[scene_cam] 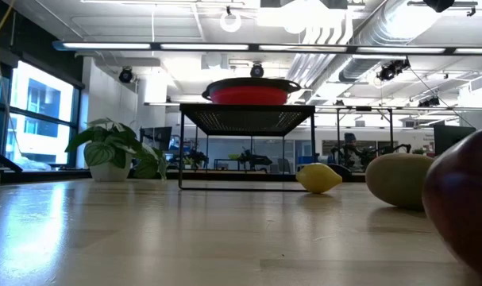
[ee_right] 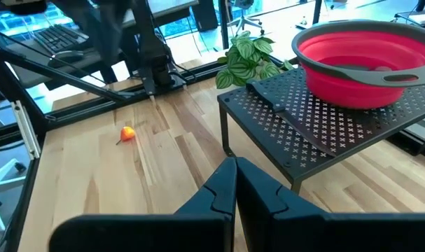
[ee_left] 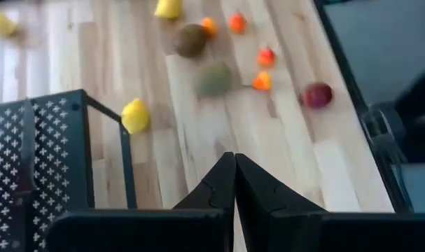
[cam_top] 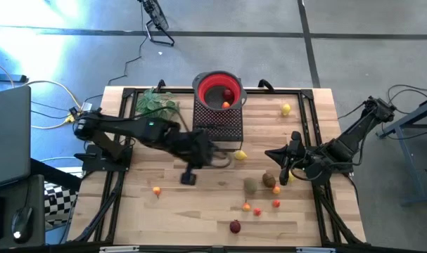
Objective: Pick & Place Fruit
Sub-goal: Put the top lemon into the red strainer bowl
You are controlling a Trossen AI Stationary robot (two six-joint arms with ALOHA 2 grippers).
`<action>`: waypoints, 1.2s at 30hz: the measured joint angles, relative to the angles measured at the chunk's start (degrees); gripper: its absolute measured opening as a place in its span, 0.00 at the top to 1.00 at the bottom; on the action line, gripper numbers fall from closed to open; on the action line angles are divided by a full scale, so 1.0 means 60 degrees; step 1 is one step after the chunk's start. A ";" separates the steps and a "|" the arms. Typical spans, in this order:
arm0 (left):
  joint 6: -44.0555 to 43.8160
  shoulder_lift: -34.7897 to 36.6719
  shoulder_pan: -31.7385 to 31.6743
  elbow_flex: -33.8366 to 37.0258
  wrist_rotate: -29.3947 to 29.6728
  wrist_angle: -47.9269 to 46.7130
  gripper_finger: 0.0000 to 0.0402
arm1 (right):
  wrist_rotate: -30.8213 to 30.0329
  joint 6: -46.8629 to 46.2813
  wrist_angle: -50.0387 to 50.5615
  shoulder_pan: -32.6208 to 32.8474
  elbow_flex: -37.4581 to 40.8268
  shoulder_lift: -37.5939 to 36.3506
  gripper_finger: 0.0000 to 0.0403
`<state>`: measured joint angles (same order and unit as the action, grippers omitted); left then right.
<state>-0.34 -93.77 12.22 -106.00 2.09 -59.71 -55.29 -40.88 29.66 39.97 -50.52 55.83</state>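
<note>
Beside the black mesh stand (cam_top: 219,121), the left gripper (cam_top: 214,156) hangs closed and empty near a lemon (cam_top: 240,155).
Fruit lies scattered; two pieces sit in the red bowl (cam_top: 202,90). Open fully, then descend squarely over the lemon. The right gripper (cam_top: 282,160), also closed and empty, waits.

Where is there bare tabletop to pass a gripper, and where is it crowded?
Free: the near-left boards between the lone orange fruit and the table edge, and the far-right patch around the lemon. Crowded: near-right, where the olive oval, brown oval, small orange pieces and dark red ball cluster.
</note>
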 joint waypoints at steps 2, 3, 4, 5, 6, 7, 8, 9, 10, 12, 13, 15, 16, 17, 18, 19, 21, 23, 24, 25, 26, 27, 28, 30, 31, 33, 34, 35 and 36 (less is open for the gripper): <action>0.0295 0.0288 0.0107 0.0007 0.0001 -0.0140 1.00 | -0.0110 0.0011 0.0017 0.0000 0.0000 0.0000 0.99; 0.0314 0.0460 0.0101 0.0089 -0.0001 -0.0261 1.00 | -0.0247 -0.0001 0.0017 0.0000 0.0000 0.0000 0.99; 0.0319 0.0600 0.0094 0.0219 -0.0002 -0.0323 1.00 | -0.0391 -0.0029 0.0014 0.0000 0.0000 0.0000 0.99; 0.0334 0.0773 0.0086 0.0388 0.0007 -0.0286 1.00 | -0.0567 -0.0120 0.0002 0.0000 0.0000 0.0000 0.99; 0.0347 0.0976 0.0015 0.0623 0.0037 -0.0231 1.00 | -0.0785 -0.0218 -0.0020 0.0000 0.0000 0.0000 0.99; 0.0345 0.1141 -0.0052 0.0919 0.0047 -0.0219 1.00 | -0.1003 -0.0342 -0.0037 0.0000 0.0000 0.0000 0.99; 0.0318 0.1291 -0.0115 0.1276 0.0042 0.0015 1.00 | -0.1193 -0.0450 -0.0039 0.0000 0.0000 0.0000 0.99; 0.0236 0.1511 -0.0172 0.1683 0.0054 0.0387 1.00 | -0.1331 -0.0480 -0.0043 0.0000 0.0000 0.0000 0.99; 0.0164 0.1785 -0.0203 0.2217 0.0080 0.0725 1.00 | -0.1454 -0.0483 -0.0053 -0.0004 0.0000 0.0000 0.99; 0.0026 0.2205 -0.0329 0.3375 0.0063 0.1582 1.00 | -0.1594 -0.0489 -0.0020 -0.0004 0.0000 0.0000 0.99; -0.0073 0.2501 -0.0370 0.4015 0.0032 0.2248 1.00 | -0.1643 -0.0478 -0.0009 -0.0004 0.0000 0.0000 0.99; -0.0443 0.2960 -0.0362 0.5280 -0.0006 0.3169 1.00 | -0.1793 -0.0497 0.0021 -0.0004 0.0000 0.0000 0.99; -0.0549 0.3187 -0.0357 0.5859 -0.0029 0.3830 1.00 | -0.1804 -0.0506 0.0017 -0.0004 0.0000 0.0000 0.99; -0.0652 0.3415 -0.0349 0.6377 -0.0032 0.4495 1.00 | -0.1817 -0.0499 0.0002 -0.0004 0.0000 0.0000 0.99; -0.0725 0.3665 -0.0349 0.6892 -0.0031 0.4966 1.00 | -0.1897 -0.0506 -0.0016 -0.0018 0.0000 0.0000 0.99; -0.0777 0.3878 -0.0349 0.7379 -0.0035 0.5442 1.00 | -0.1915 -0.0596 -0.0013 -0.0055 0.0000 0.0000 0.99; -0.0989 0.4283 -0.0351 0.8179 -0.0028 0.6938 1.00 | -0.1930 -0.0912 0.0013 -0.0181 0.0000 0.0000 0.99; -0.0994 0.4678 -0.0353 0.8890 -0.0003 0.7949 1.00 | -0.1885 -0.1289 0.0018 -0.0322 0.0000 -0.0001 0.99; -0.0918 0.4850 -0.0356 0.9086 -0.0003 0.8590 1.00 | -0.1790 -0.1411 -0.0002 -0.0402 0.0000 -0.0004 0.99; -0.0782 0.5067 -0.0360 0.9245 0.0005 0.8977 1.00 | -0.1647 -0.1479 -0.0040 -0.0480 0.0000 0.0000 0.99; -0.0654 0.5369 -0.0360 0.9399 0.0026 0.8930 1.00 | -0.1433 -0.1497 -0.0119 -0.0548 0.0000 0.0000 0.99; -0.0525 0.5582 -0.0359 0.9427 0.0026 0.8866 1.00 | -0.1094 -0.1502 -0.0221 -0.0624 0.0000 -0.0003 0.99; -0.0406 0.5810 -0.0356 0.9401 0.0024 0.9045 1.00 | -0.0753 -0.1479 -0.0295 -0.0707 -0.0004 -0.0004 0.99; -0.0195 0.6477 -0.0356 0.9408 -0.0001 0.8705 1.00 | -0.0141 -0.1311 -0.0451 -0.0861 0.0000 0.0000 0.99; -0.0140 0.6735 -0.0354 0.9423 -0.0003 0.8666 1.00 | 0.0141 -0.1175 -0.0478 -0.0927 -0.0004 0.0000 0.99; -0.0132 0.7320 -0.0350 0.9354 -0.0002 0.8810 1.00 | 0.0577 -0.0713 -0.0497 -0.1035 0.0000 0.0000 0.99; -0.0204 0.7643 -0.0349 0.9394 0.0010 0.8603 1.00 | 0.0693 -0.0405 -0.0530 -0.1071 0.0000 0.0000 0.99; -0.0244 0.7803 -0.0349 0.9424 0.0000 0.8553 1.00 | 0.0819 -0.0127 -0.0550 -0.1104 0.0000 0.0000 0.99; -0.0332 0.7959 -0.0349 0.9409 0.0003 0.8877 1.00 | 0.0846 0.0120 -0.0588 -0.1126 0.0000 0.0000 0.99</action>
<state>-2.33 -46.02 10.13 -49.54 2.11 -6.45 -50.22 -40.16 26.13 33.21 -50.52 55.83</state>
